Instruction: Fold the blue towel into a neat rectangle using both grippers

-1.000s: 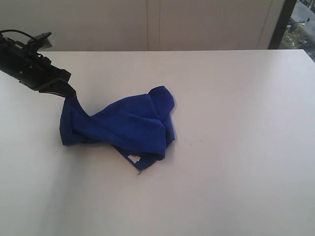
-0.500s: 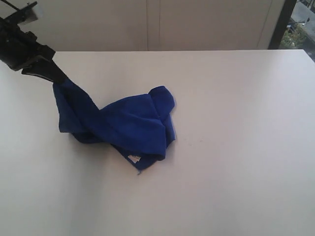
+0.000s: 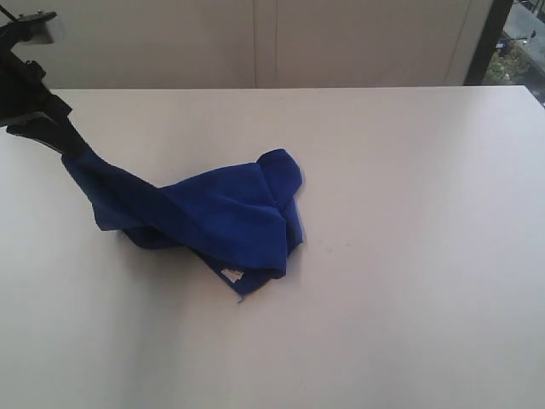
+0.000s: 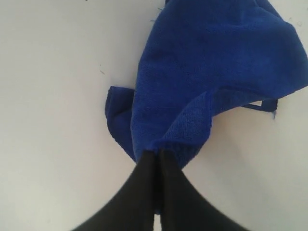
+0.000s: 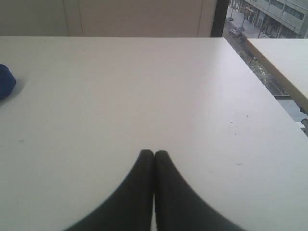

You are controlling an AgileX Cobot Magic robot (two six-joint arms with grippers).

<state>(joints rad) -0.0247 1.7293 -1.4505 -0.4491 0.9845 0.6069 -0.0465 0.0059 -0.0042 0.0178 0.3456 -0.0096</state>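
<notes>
At the far left we carry the left gripper [image 3: 75, 146] up and away toward the table's back-left corner, higher and further out than a second ago, its narrow black fingers pinching one corner of the blue towel [image 3: 221, 213]. That pull has drawn the towel's left part off the table [image 3: 409, 256] into a stretched ridge that slopes down from the fingers. The rest has barely shifted: it lies bunched left of the table's middle, with the white tag [image 3: 232, 274] peeking out at its near edge. We judge that this only starts to open up the crumple. No edge lies flat yet and no fold is made. To the right, our right gripper [image 5: 154, 153] hangs over bare table, well apart from the cloth, with its fingers pressed together on nothing. It will have to take a second corner.
</notes>
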